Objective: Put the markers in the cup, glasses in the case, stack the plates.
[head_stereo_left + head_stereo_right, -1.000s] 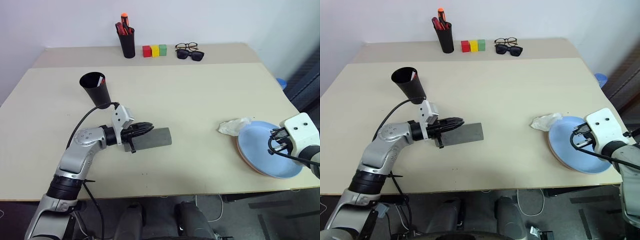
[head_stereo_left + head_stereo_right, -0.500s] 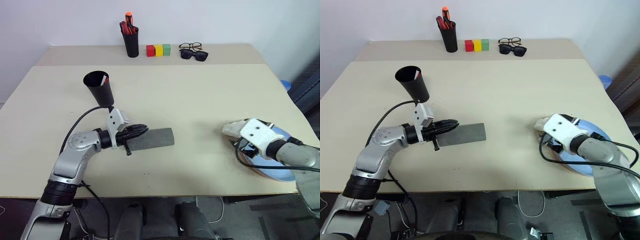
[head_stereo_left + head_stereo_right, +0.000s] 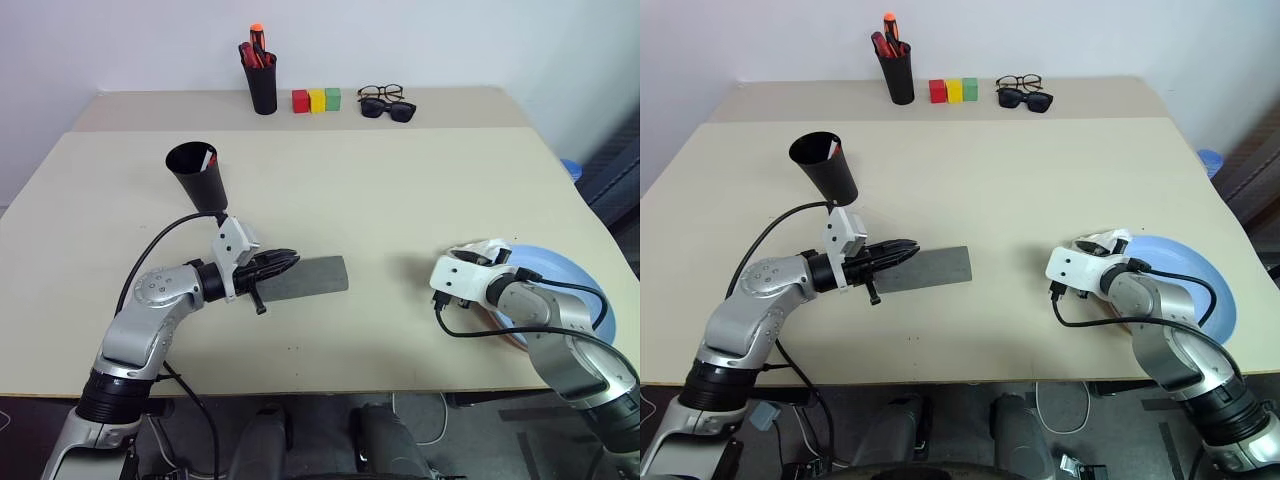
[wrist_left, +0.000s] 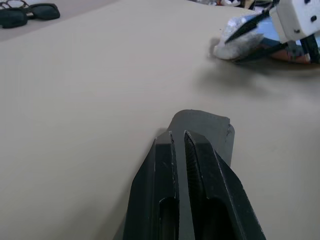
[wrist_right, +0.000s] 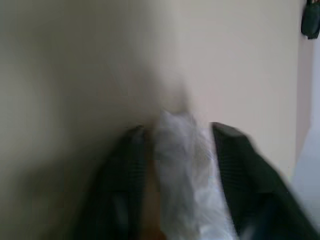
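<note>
Left gripper [image 3: 283, 262], fingers pressed together above the case [image 3: 308, 277] at frame centre-left; your right gripper [image 5: 175, 150] straddles crumpled wrap [image 5: 176, 145], closure unclear; closing may drag the plates [image 3: 560, 275]

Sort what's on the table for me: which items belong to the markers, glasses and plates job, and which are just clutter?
Job: black cup, marker end showing inside it, grey case, blue plate, pink plate under it.

Clutter: pen pot, coloured blocks, sunglasses, clear spectacles, white crumpled wad.
</note>
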Robot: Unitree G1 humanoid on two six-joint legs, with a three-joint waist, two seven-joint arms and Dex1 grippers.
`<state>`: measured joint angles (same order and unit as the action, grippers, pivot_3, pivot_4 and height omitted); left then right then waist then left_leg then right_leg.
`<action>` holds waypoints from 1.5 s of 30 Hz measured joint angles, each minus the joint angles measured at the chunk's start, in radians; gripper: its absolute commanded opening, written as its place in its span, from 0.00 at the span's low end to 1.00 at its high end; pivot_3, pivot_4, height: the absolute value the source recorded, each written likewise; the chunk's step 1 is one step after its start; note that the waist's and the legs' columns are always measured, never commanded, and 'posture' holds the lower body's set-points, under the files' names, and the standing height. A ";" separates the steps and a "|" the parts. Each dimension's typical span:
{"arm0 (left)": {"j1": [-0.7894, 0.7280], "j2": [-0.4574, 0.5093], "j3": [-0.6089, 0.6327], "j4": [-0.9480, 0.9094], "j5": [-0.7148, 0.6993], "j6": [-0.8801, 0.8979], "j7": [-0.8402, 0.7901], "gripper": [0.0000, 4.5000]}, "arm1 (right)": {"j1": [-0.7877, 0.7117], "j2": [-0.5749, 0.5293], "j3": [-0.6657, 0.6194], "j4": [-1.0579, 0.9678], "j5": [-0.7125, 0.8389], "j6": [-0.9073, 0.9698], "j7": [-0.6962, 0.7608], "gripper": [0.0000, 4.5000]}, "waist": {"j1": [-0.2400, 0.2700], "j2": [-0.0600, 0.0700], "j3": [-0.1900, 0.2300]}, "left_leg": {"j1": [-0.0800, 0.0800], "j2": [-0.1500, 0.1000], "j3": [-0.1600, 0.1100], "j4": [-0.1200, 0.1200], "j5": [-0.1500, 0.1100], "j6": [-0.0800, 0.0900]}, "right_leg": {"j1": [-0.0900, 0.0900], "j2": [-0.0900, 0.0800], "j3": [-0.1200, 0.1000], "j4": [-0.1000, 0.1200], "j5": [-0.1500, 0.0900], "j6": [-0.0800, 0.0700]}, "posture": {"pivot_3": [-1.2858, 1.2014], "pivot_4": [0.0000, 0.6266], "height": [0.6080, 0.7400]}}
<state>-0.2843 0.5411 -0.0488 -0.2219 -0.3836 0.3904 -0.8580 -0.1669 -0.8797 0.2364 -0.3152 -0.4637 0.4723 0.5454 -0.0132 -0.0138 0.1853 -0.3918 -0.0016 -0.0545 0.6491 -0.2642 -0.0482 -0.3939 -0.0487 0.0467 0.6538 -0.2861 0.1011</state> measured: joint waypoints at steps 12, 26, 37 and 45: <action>-0.044 -0.003 -0.032 -0.005 -0.034 0.021 -0.074 0.07 | 0.057 -0.033 -0.225 -0.211 0.001 0.115 0.115 0.01 | 0.010 0.000 0.000 | -0.001 -0.001 -0.001 0.000 0.000 0.000 | 0.000 0.000 -0.002 0.000 0.000 0.000 | 0.52 0.24 1.00; -0.082 -0.010 -0.101 0.045 -0.041 0.018 -0.194 0.07 | 0.274 -0.101 -0.493 -0.343 0.100 0.266 0.317 0.77 | -0.004 0.000 0.000 | 0.001 0.000 -0.001 0.000 0.000 0.001 | 0.002 0.001 -0.001 -0.001 0.000 0.000 | 0.52 0.24 1.00; 0.047 0.010 0.166 0.081 0.041 -0.073 0.113 0.07 | -0.146 0.315 -0.454 -0.135 0.446 0.178 0.206 0.77 | -0.008 -0.001 0.000 | 0.001 0.002 -0.002 -0.001 0.000 0.001 | 0.001 0.001 -0.001 -0.001 0.000 0.000 | 0.52 0.24 1.00; 0.239 0.013 0.350 0.023 0.068 -0.080 0.276 0.07 | -0.206 0.356 -0.429 0.046 0.700 0.175 0.308 0.77 | 0.003 -0.001 0.000 | 0.000 0.000 -0.002 -0.001 -0.001 0.001 | 0.002 -0.005 -0.003 -0.002 0.000 0.000 | 0.52 0.24 1.00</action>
<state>-0.0454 0.5539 0.3012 -0.1991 -0.3158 0.3102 -0.5815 -0.3733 -0.5239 -0.1930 -0.2694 0.2364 0.6471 0.8536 -0.0101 -0.0146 0.1855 -0.3921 -0.0019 -0.0566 0.6484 -0.2651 -0.0467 -0.3918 -0.0539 0.0439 0.6516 -0.2858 0.1014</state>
